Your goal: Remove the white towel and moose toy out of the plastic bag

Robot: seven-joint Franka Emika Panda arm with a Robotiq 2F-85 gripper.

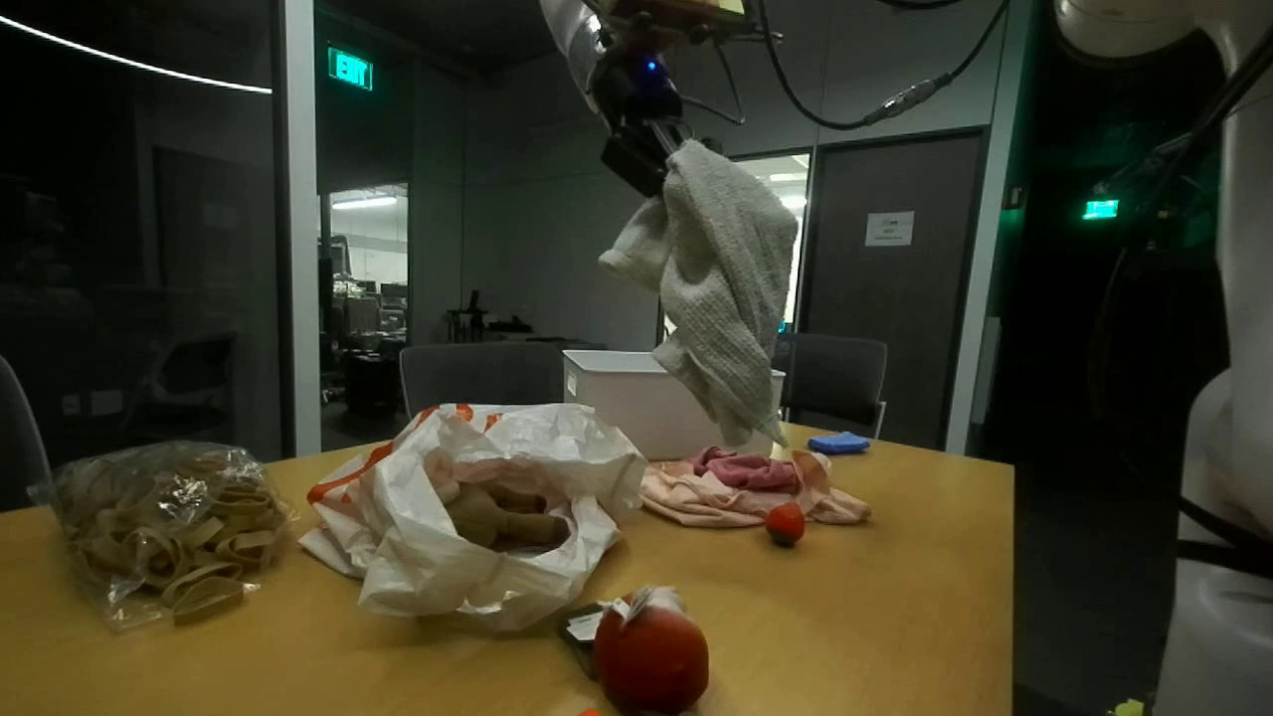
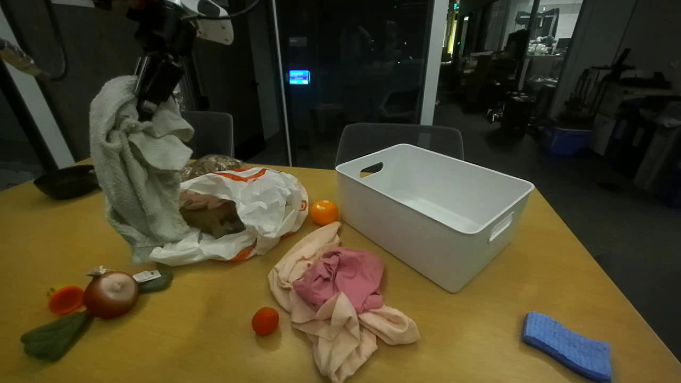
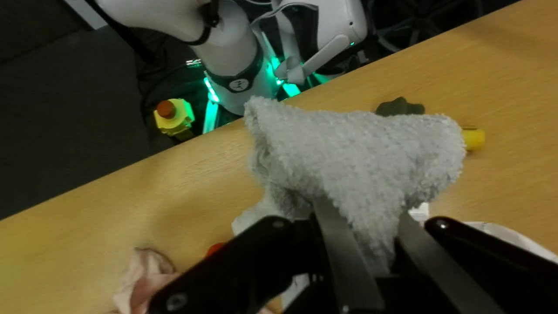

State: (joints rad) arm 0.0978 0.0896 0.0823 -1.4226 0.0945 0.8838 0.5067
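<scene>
My gripper [image 1: 668, 159] is shut on the white towel [image 1: 731, 268] and holds it up above the table. In the wrist view the towel [image 3: 348, 152] bunches between the gripper's fingers [image 3: 362, 211]. In an exterior view the towel [image 2: 127, 175] hangs in front of part of the plastic bag [image 2: 266, 207]; whether its lowest corner touches anything I cannot tell. The white plastic bag with orange print [image 1: 398, 547] lies crumpled with its mouth open. The brown moose toy [image 1: 507, 517] lies inside it, partly hidden by the bag; it also shows in an exterior view [image 2: 215, 219].
A white bin [image 2: 425, 250] stands on the table. Pink cloths [image 2: 340, 287], a small red tomato [image 2: 265, 321], an orange fruit [image 2: 324, 213], a toy onion [image 2: 110, 295], a blue sponge [image 2: 566, 346], a dark pan [image 2: 66, 182] and a bag of tan bands [image 1: 179, 527] lie around.
</scene>
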